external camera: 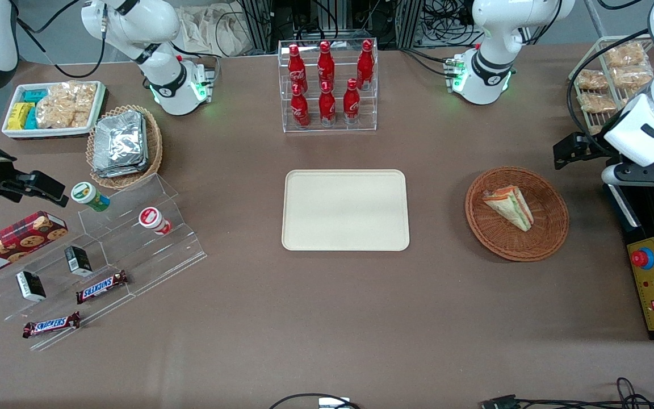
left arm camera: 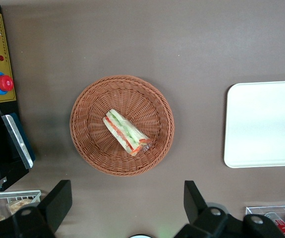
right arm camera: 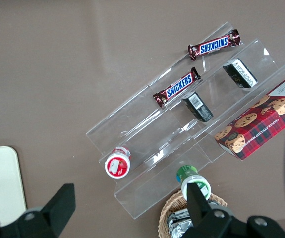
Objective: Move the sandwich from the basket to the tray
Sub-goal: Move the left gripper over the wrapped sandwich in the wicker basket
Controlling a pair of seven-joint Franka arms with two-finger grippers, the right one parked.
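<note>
Brown tabletop: clear-wrapped triangular sandwich (left arm camera: 126, 132) in reddish-brown wicker basket (left arm camera: 87, 148), prob. soft, slippery; grip bread faces lightly. Gripper (left arm camera: 127, 208) above, wide open, empty.

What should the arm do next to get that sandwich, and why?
Probably lower straight down: the open gripper hangs high above the basket, and the sandwich lies untouched in it. The tray waits bare.

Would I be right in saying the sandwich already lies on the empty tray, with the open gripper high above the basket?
Not quite: the front view shows the sandwich still in the basket; the tray is empty, and the open gripper hangs above the basket.
</note>
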